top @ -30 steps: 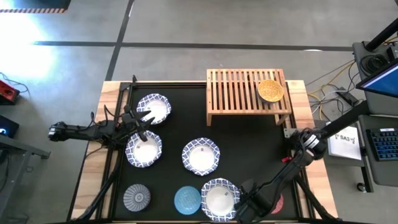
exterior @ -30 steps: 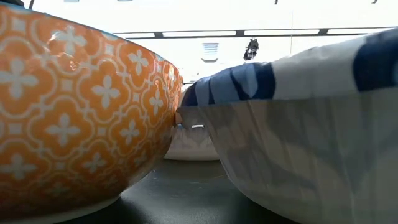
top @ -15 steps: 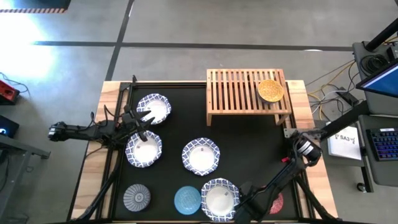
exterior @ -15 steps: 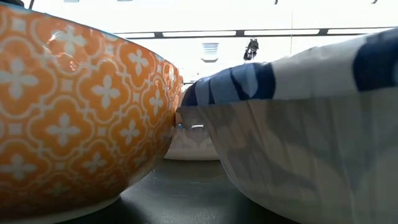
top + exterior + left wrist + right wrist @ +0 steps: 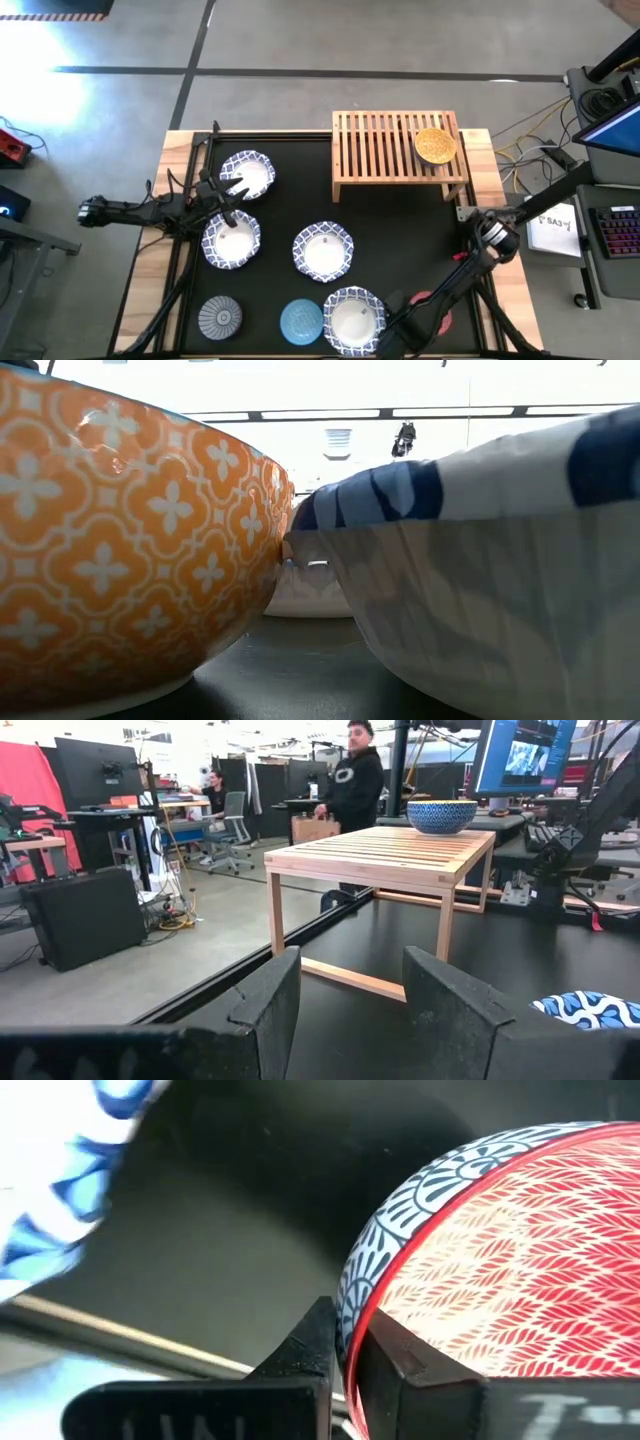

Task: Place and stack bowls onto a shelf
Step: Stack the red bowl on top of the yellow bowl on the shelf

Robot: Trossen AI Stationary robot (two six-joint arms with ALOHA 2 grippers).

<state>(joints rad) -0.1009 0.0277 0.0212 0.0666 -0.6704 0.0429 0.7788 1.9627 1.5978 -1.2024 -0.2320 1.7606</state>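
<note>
My right gripper (image 5: 408,314) is at the table's near right and is shut on the red bowl (image 5: 432,308), which the arm partly hides. My left gripper (image 5: 345,1010) is open and empty near the left edge, between two white blue-rimmed bowls (image 5: 248,172) (image 5: 231,241). Two more white bowls (image 5: 322,250) (image 5: 352,318) sit on the black mat. The grey bowl (image 5: 219,318) and the light blue bowl (image 5: 300,320) stand near the front edge. The yellow bowl (image 5: 435,145) sits on the right end of the wooden shelf (image 5: 385,150). My right gripper holds the red bowl by its rim (image 5: 356,1315), one finger (image 5: 310,1348) on the blue-patterned outer wall and one (image 5: 405,1362) on the red inner side. The bowl shows tilted in the wrist view. Whether it is clear of the mat I cannot tell.
The shelf's slats left of the yellow bowl are bare (image 5: 370,145). In the low view an orange-patterned bowl wall (image 5: 130,550) and a white blue-rimmed bowl (image 5: 480,590) fill the front. A person (image 5: 352,790) stands in the room beyond the shelf.
My right arm's wrist has drifted slightly toward the table's near edge. More of the red bowl now shows beside it, its visible part shifted toward the far edge.
</note>
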